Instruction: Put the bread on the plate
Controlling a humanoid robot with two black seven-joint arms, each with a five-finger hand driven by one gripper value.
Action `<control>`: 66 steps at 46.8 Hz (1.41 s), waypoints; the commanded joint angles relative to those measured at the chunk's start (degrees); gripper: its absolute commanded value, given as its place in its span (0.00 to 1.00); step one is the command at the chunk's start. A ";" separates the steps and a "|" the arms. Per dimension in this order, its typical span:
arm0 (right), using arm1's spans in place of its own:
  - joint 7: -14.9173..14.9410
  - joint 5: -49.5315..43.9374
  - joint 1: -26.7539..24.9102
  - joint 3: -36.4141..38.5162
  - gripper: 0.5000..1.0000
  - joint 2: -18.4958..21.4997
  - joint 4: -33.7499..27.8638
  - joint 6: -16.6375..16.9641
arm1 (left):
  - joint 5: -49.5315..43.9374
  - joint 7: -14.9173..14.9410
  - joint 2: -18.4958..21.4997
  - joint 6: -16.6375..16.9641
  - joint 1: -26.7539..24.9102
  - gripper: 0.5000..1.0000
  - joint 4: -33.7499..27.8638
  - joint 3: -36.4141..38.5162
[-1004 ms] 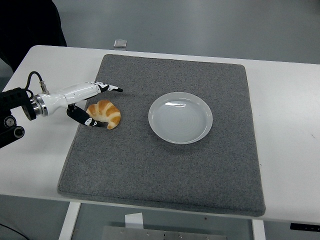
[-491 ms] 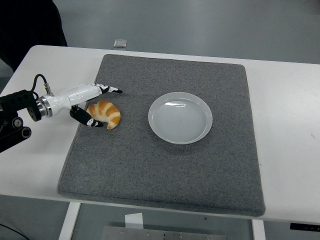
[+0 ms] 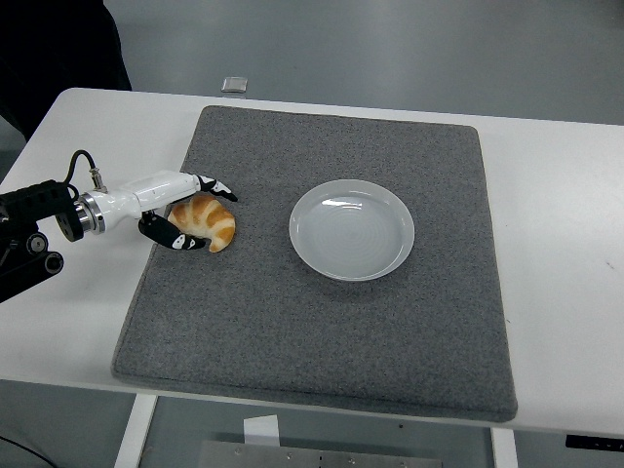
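Observation:
A golden croissant (image 3: pixel 210 221) lies on the grey mat (image 3: pixel 322 322), left of the white plate (image 3: pixel 352 229). My left hand (image 3: pixel 193 211) comes in from the left edge and is around the croissant's left end: white fingers (image 3: pixel 216 185) lie over its top and the black thumb (image 3: pixel 174 238) sits under its near side. The fingers are closing on the bread and touch it, and the croissant still rests on the mat. The plate holds nothing. My right arm does not show.
A small grey object (image 3: pixel 234 85) lies at the table's far edge. A dark figure (image 3: pixel 58 49) stands at the top left corner. The white table (image 3: pixel 565 244) extends right of the mat.
My left hand's upper fingers have come down from above and beyond the croissant onto its top, and the hand has drawn slightly closer around it. The croissant has not moved.

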 commanded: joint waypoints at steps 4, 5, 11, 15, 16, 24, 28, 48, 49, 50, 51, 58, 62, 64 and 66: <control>0.00 -0.01 0.02 0.00 0.90 0.00 0.00 0.00 | 0.00 -0.01 0.10 0.00 -0.07 0.64 -0.37 0.30; 0.00 -0.01 0.02 0.00 0.90 0.00 0.00 0.00 | 0.00 -0.01 0.10 0.00 -0.07 0.63 -0.46 0.30; 0.00 -0.01 0.02 0.00 0.90 0.00 0.00 0.00 | -0.09 -0.09 0.19 -0.17 -0.16 0.56 -0.55 0.30; 0.00 -0.01 -0.07 0.00 0.90 0.00 0.00 0.00 | -0.09 -0.09 0.28 -0.26 -0.25 0.47 -0.55 0.30; 0.00 -0.01 0.02 0.00 0.90 0.00 0.00 0.00 | -0.09 -0.09 0.28 -0.26 -0.25 0.42 -0.55 0.30; 0.00 -0.01 0.02 0.00 0.90 0.00 0.00 0.00 | 0.00 -0.27 0.54 -0.35 -0.33 0.09 -0.64 0.30; 0.00 -0.01 0.02 0.00 0.90 0.00 0.00 0.00 | 1.05 -0.36 0.63 -0.35 -0.42 0.00 -0.55 0.30; 0.00 -0.01 -0.07 0.00 0.90 0.00 0.00 0.00 | 4.57 -1.50 2.21 0.35 -3.58 0.00 -1.69 -0.84; 0.00 -0.01 0.02 0.00 0.90 0.00 0.00 0.00 | 4.57 -1.76 2.30 0.79 -3.76 0.00 -1.95 -0.93; 0.00 -0.01 -0.07 0.00 0.90 0.00 0.00 0.00 | 4.48 -2.02 2.30 1.49 -3.94 0.00 -2.13 -1.11; 0.00 -0.10 -0.07 0.00 0.90 0.00 0.00 0.00 | 4.48 -2.29 2.47 2.37 -3.94 0.00 -2.31 -1.20; 0.00 -0.01 -0.07 0.00 0.90 0.00 0.00 0.00 | 4.31 -3.26 2.65 5.45 -6.66 0.00 -2.57 -1.55; 0.00 -0.01 0.02 0.00 0.90 0.00 0.00 0.00 | 4.13 -3.26 2.65 5.28 -9.03 0.00 -2.57 -1.46; 0.00 -0.01 -0.07 0.00 0.90 0.00 0.00 0.00 | 4.13 -3.26 2.65 4.92 -10.17 0.00 -2.66 -1.37; 0.00 -0.01 0.02 0.00 0.90 0.00 0.00 0.00 | 4.13 -3.26 2.65 3.96 -11.66 0.00 -2.66 -1.37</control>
